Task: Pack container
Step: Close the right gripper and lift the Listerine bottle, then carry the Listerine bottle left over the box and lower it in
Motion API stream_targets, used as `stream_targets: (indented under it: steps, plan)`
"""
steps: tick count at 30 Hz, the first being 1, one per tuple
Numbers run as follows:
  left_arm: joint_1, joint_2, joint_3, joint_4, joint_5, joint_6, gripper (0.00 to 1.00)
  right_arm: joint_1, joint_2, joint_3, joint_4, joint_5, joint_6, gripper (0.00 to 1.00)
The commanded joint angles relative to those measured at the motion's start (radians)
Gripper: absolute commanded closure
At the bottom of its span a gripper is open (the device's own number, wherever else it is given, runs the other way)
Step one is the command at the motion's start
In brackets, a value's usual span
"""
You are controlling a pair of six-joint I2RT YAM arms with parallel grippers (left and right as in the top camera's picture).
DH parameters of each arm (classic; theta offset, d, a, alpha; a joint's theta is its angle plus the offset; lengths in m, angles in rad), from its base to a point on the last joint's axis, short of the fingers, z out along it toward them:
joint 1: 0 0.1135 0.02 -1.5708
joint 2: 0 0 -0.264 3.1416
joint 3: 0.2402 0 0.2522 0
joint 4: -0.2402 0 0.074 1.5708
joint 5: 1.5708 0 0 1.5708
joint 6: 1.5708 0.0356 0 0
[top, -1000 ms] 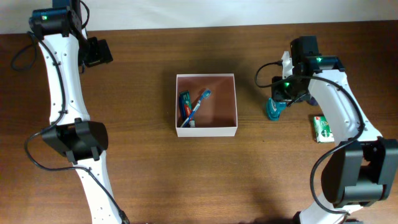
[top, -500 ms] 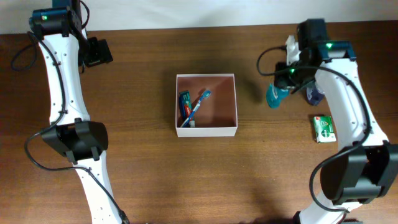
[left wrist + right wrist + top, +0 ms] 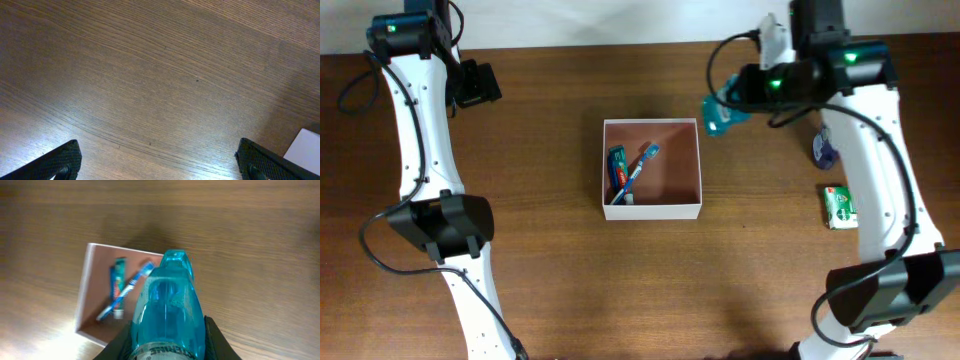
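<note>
The container (image 3: 653, 211), a square white-walled box with a pinkish-brown inside, sits mid-table and holds a toothpaste tube (image 3: 617, 170) and a blue toothbrush (image 3: 638, 170). My right gripper (image 3: 738, 95) is shut on a clear blue bottle (image 3: 720, 110), held in the air just outside the box's back right corner. In the right wrist view the bottle (image 3: 167, 300) fills the gap between the black fingers (image 3: 215, 342), with the container (image 3: 83, 300) below and to the left. My left gripper (image 3: 478, 83) hangs open and empty over bare wood at the far left, its fingertips (image 3: 55, 162) wide apart.
A green packet (image 3: 839, 207) lies on the table at the right, and a small dark blue item (image 3: 825, 150) sits behind it. A white corner (image 3: 306, 145) shows at the lower right edge of the left wrist view.
The right arm has lifted the blue bottle off the table to the right of the container and carried it back and left, toward the box's back right corner. The left arm has not moved.
</note>
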Motion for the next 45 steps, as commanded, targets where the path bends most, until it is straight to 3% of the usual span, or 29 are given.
stream_targets:
  steps: [1, 7, 15, 29, 45]
  plan:
    - [0.002, -0.038, 0.016, 0.002, -0.008, 0.013, 0.01, 0.063, -0.008, 0.036, 0.022, -0.024, 0.068, 0.82]
    - [0.002, -0.038, 0.016, 0.002, -0.007, 0.013, 0.01, 0.149, 0.005, 0.036, 0.022, 0.116, 0.145, 0.82]
    - [0.002, -0.038, 0.016, 0.002, -0.007, 0.013, 0.01, 0.201, 0.077, 0.035, 0.019, 0.137, 0.238, 0.82]
    - [0.002, -0.038, 0.016, 0.002, -0.008, 0.013, 0.01, 0.209, 0.145, 0.035, 0.019, 0.261, 0.238, 0.81]
    - [0.002, -0.038, 0.016, 0.002, -0.007, 0.013, 0.01, 0.209, 0.222, 0.034, 0.043, 0.243, 0.237, 0.81]
